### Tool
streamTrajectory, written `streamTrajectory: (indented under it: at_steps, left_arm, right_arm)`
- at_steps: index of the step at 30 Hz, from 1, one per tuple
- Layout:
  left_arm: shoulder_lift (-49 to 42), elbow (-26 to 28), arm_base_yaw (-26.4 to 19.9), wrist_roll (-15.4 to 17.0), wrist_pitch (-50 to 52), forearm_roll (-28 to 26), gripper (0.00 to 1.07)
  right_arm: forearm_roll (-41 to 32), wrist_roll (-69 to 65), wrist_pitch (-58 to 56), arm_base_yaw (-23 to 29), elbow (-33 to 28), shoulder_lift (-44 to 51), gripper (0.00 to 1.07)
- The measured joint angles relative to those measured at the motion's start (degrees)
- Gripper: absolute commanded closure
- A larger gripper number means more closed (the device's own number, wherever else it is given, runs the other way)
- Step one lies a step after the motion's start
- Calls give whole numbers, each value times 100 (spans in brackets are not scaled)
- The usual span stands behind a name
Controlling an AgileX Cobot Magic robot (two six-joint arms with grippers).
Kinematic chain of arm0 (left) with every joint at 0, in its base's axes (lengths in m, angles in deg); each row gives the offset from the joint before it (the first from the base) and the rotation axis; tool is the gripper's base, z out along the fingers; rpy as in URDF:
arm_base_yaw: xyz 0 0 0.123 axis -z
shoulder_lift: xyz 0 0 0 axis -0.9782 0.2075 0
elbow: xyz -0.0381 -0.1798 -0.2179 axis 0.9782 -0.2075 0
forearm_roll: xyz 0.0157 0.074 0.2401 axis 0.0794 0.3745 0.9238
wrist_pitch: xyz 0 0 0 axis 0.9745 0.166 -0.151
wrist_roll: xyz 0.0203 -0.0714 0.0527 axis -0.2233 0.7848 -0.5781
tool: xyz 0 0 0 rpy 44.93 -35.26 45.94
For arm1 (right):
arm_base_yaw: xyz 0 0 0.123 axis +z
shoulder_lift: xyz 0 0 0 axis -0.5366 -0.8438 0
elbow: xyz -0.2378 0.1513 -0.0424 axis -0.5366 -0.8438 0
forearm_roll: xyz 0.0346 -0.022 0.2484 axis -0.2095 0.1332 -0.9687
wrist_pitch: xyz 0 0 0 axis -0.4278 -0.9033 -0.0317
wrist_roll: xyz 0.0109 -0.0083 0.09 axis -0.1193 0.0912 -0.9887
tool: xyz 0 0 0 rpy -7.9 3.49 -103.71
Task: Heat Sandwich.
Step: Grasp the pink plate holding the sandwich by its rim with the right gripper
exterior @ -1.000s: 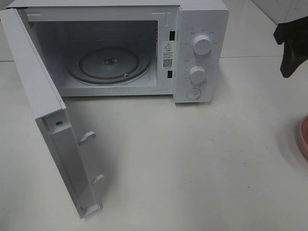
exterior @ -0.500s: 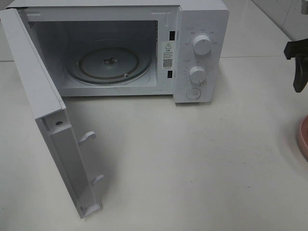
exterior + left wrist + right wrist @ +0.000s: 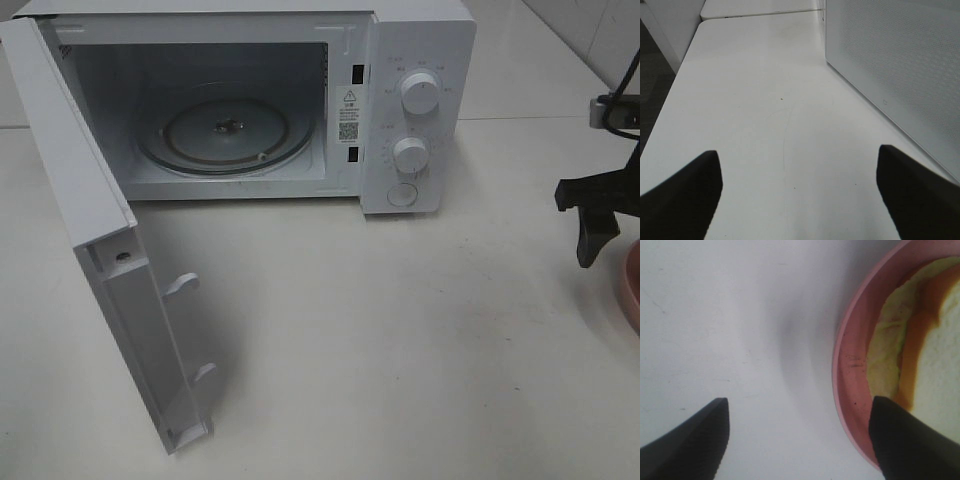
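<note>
The sandwich [image 3: 890, 355], white bread with a tan crust and pale yellow-green filling, lies on a round pink plate [image 3: 850, 375]. In the exterior high view only the plate's rim [image 3: 631, 285] shows at the right edge, and the sandwich is out of frame there. My right gripper [image 3: 800, 440] hangs open over the plate's near rim with nothing between its fingers; one black finger [image 3: 588, 232] shows just left of the plate. The left gripper [image 3: 800, 195] is open and empty above bare table.
The white microwave [image 3: 415, 110] stands at the back with its door [image 3: 110, 270] swung wide open to the left. Its glass turntable [image 3: 225, 135] is bare. A white perforated microwave panel [image 3: 900, 65] runs beside the left gripper. The table edge [image 3: 670, 105] lies on the other side.
My right gripper has come down along the right edge, from level with the microwave's knobs to just beside the pink plate. Microwave and door have not moved.
</note>
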Motion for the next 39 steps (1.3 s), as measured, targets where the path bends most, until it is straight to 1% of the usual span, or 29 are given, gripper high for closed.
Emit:
streamTrajectory:
  at_steps: [8, 21, 23, 30, 34, 35, 36, 38, 39]
  left_arm:
    - [0, 0, 0, 0, 0, 0, 29]
    - [0, 0, 0, 0, 0, 0, 29]
    - [0, 0, 0, 0, 0, 0, 29]
    - [0, 0, 0, 0, 0, 0, 29]
    - [0, 0, 0, 0, 0, 0, 29]
    - [0, 0, 0, 0, 0, 0, 29]
    - [0, 0, 0, 0, 0, 0, 29]
    - [0, 0, 0, 0, 0, 0, 29]
    - [0, 0, 0, 0, 0, 0, 29]
  right_arm:
    - [57, -92, 286, -126, -11, -424, 32]
    - [258, -132, 590, -132, -11, -1123, 33]
    - [269, -132, 659, -132, -11, -1301, 35]
    - [407, -189, 779, -132, -11, -1438, 40]
    - [653, -447, 762, -132, 23, -1507, 47]
    - [653, -447, 762, -132, 23, -1507, 47]
    - [688, -464, 762, -132, 23, -1507, 53]
    - [722, -521, 756, -132, 34, -1507, 61]
    - [802, -544, 733, -132, 34, -1507, 72]
